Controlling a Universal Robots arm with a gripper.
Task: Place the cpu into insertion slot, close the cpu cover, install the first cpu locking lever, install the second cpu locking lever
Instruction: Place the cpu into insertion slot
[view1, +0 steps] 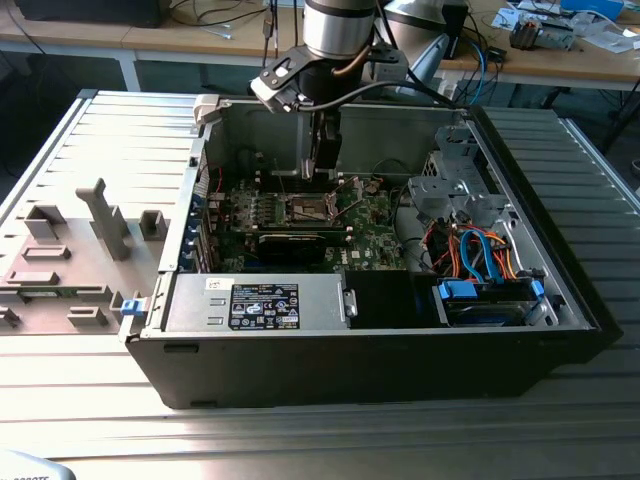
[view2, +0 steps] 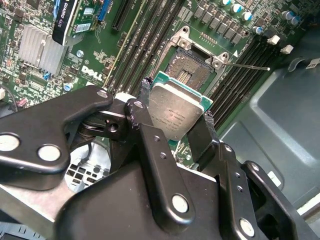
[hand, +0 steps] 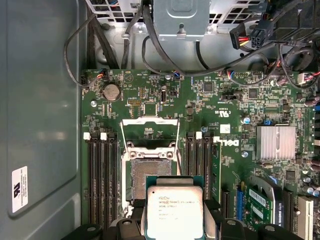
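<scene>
The gripper (view2: 176, 104), clenched on the cpu (hand: 174, 212), hangs at twelve o'clock of the open insertion slot (view1: 309, 208) in the exterior view; lowered tilted or off-square, the cpu could damage that slot.

In the second wrist view the gripper (view2: 176, 100) covers part of the cpu (view2: 178, 113).
</scene>
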